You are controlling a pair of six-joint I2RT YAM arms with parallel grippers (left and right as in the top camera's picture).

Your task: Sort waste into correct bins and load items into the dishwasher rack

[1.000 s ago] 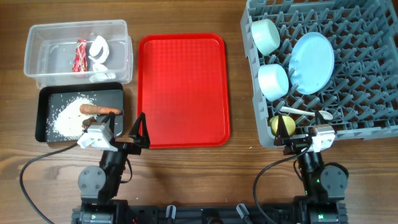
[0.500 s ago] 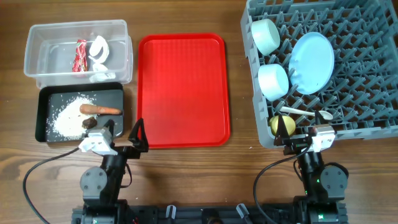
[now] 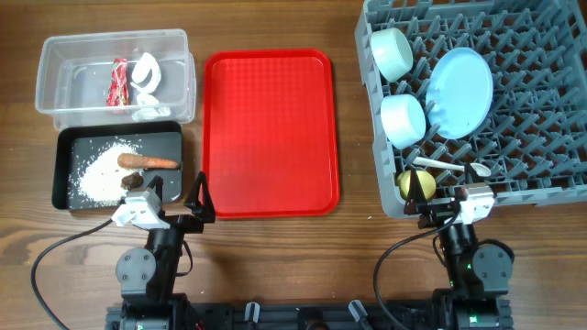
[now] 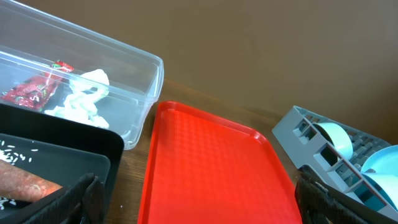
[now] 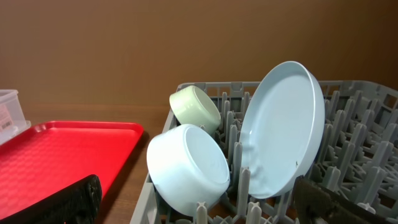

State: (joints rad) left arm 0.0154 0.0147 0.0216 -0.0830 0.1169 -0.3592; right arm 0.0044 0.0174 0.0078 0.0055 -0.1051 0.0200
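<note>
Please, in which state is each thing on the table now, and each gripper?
Red tray, bare.
Clear tub, holds wrapper and crumpled paper.
Black tub, holds crumbs, carrot, dark lump.
Rack, loaded with plate, two bowls, cup, spoon.
Plate, standing on edge between pegs.
Bowls, lying on their sides.
Left gripper, open, empty.
Right gripper, open, empty.

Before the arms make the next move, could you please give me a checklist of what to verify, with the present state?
1. red wrapper and crumpled paper in clear bin: ok.
2. carrot, crumbs, dark lump in black bin: ok.
3. plate, bowls, yellow cup, spoon in rack: ok.
4. nothing left on red tray: ok.
5. left gripper and right gripper open, holding nothing: ok.
</note>
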